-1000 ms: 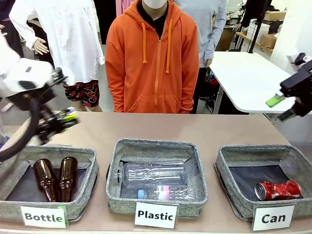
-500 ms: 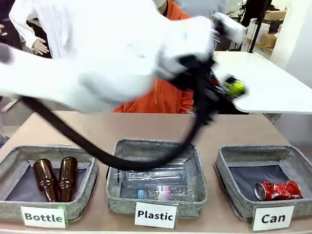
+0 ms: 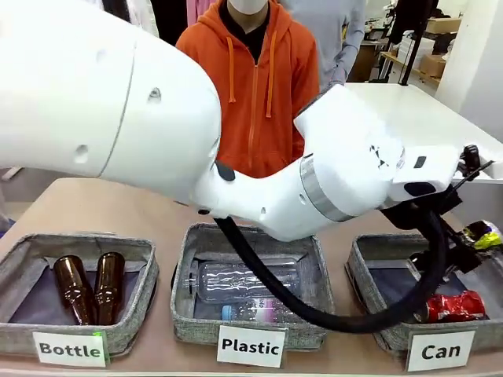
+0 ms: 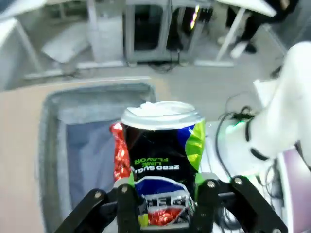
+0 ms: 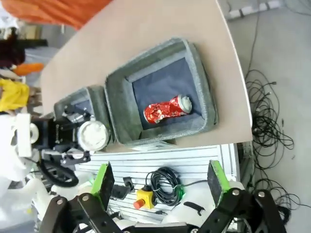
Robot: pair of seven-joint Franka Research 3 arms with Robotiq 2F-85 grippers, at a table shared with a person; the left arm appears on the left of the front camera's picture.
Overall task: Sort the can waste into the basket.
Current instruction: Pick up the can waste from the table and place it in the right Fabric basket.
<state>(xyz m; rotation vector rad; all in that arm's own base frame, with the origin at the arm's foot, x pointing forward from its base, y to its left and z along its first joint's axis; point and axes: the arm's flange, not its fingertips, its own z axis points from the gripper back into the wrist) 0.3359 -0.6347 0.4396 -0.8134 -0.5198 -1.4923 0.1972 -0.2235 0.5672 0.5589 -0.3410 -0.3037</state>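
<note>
My left gripper [image 3: 471,245] is shut on the black can [image 3: 481,234], which hangs over the right side of the grey "Can" basket [image 3: 376,253]. In the left wrist view the black can [image 4: 162,145] stands upright between the fingers, silver end up, and my left gripper [image 4: 163,196] clasps its lower half. The basket [image 4: 51,141] lies below. A crushed red can [image 3: 456,305] lies in the basket and peeks out behind the black one [image 4: 116,155]. My right gripper [image 5: 160,180] is open, held high off the near side of the basket [image 5: 206,104].
The "Plastic" basket [image 3: 189,259] holds clear bottles and the "Bottle" basket [image 3: 16,271] holds two brown bottles. A person in an orange hoodie [image 3: 251,86] stands at the far side. My left arm [image 3: 236,157] spans the table. Cables [image 5: 267,121] lie on the floor beyond the table edge.
My left arm has swung from the far left across the table to the right, carrying the black can to above the "Can" basket. The red can has not moved.
</note>
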